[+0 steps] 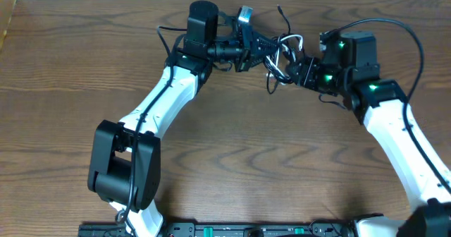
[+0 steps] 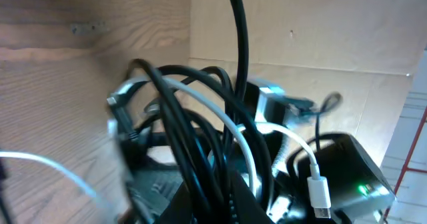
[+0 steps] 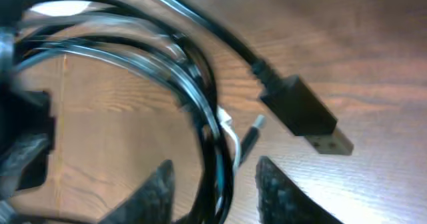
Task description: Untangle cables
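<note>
Shut left fingers (image 1: 261, 49) pinch the bundle of thin black and white cords (image 1: 285, 45) near far edge of brown wood-grain bench (image 1: 246, 159); right fingers (image 3: 280, 187) half-open astride its loops, gripping nothing: closing there could trap both cords, tightening knots.

Toward the far edge of the counter (image 1: 232, 159) the two arms meet. The left arm (image 1: 165, 96) reaches in from the near left and the right arm (image 1: 394, 124) from the near right. The cables (image 1: 282, 53) sit bundled between the left claw (image 1: 262, 50) and the right claw (image 1: 292, 69), with the left claw on the bundle's left side and the right claw just to its right and slightly nearer. In the right wrist view the looped strands pass between the right claw's fingers (image 3: 153, 191) with a gap on each side. A plug (image 3: 307, 117) hangs to the right of the loop, above the counter.
</note>
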`<state>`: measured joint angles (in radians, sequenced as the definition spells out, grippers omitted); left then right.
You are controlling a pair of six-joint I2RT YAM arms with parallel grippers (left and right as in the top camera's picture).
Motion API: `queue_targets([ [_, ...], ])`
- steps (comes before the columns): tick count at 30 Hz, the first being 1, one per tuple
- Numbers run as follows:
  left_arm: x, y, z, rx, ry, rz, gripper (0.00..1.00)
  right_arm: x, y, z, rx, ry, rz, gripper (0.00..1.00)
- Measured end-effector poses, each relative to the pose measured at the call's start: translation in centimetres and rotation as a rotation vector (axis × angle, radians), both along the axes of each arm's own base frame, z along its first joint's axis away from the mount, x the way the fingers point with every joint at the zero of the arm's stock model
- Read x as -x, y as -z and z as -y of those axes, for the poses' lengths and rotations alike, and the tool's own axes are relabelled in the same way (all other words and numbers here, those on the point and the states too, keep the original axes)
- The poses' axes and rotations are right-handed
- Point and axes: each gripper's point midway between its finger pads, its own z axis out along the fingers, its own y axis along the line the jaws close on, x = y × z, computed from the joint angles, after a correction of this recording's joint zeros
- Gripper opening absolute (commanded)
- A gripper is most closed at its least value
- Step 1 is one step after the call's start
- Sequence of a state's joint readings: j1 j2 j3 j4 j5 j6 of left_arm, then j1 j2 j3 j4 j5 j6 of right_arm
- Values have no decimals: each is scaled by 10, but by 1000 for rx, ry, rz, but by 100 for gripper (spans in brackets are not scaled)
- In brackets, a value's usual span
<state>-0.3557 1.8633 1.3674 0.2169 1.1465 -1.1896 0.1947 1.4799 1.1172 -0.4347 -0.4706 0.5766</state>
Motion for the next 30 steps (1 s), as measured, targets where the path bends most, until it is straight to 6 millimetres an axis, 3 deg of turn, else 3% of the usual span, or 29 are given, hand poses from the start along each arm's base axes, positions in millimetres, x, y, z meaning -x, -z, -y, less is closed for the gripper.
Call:
queue_targets([
  [6, 3, 0, 3, -4, 18, 45, 7, -4, 6, -2, -16, 9, -21, 1],
  [13, 5, -1, 3, -2, 46, 112, 7, -4, 4, -5, -33, -3, -15, 1],
  [15, 7, -2, 3, -1, 62, 153, 7, -3, 4, -5, -30, -10, -12, 8],
  [19, 13, -2, 3, 3, 113, 258, 7, 0, 4, -8, -15, -60, 6, 38],
  [23, 21, 5, 2, -11, 157, 308, 8, 6, 1, -15, -10, -154, 50, 41],
  [30, 24, 10, -1, -21, 179, 359, 7, 3, -11, -17, 6, -196, 104, 38],
])
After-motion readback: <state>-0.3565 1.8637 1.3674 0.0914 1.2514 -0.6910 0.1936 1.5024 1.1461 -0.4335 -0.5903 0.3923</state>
